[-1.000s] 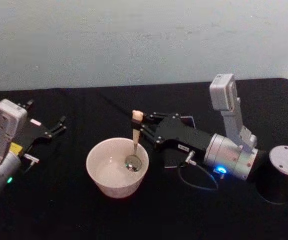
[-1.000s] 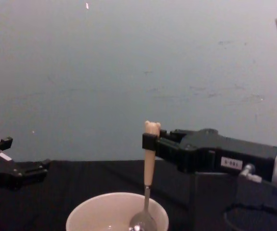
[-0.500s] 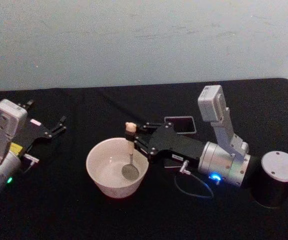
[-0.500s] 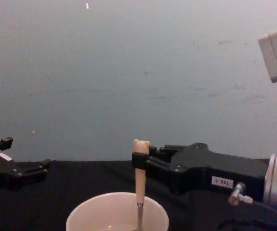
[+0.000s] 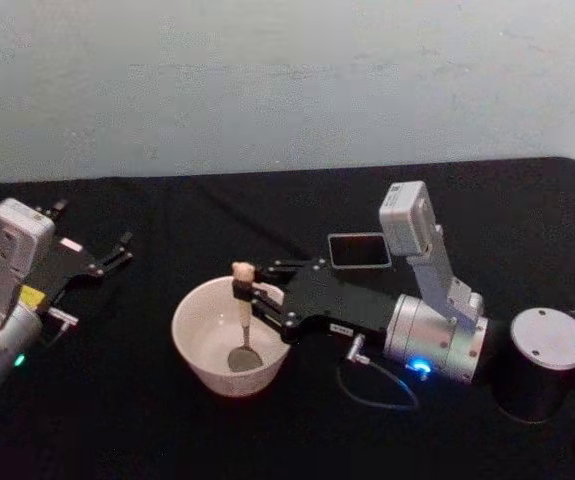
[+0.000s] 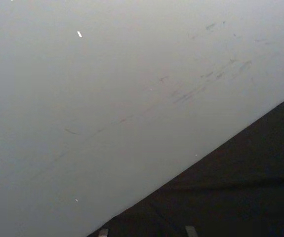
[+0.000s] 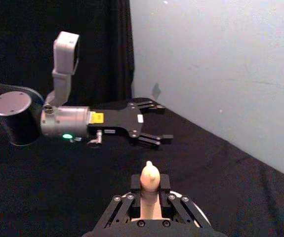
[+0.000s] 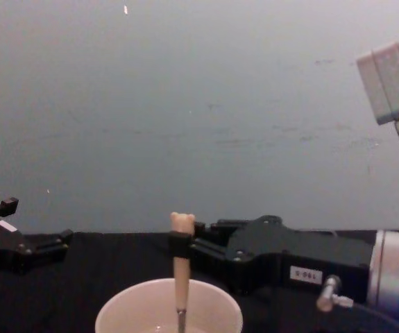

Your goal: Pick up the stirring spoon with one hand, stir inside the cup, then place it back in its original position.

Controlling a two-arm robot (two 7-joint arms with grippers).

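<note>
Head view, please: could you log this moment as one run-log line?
stir step | right gripper: jaws shut on beige bear-topped stirring spoon, upright in cream-white cup | left gripper: open, parked left

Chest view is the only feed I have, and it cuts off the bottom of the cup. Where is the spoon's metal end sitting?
Observer: In the head view the stirring spoon stands about upright. Its metal bowl is low inside the cup, toward the side nearest the robot.
Operator: Where's the holder box?
Observer: The dark holder box stands on the table behind the right gripper, which clamps the spoon's handle. The box is apart from the cup.
Operator: And the left arm?
Observer: The right wrist view shows the left gripper off to the side with its fingers open, holding nothing.
</note>
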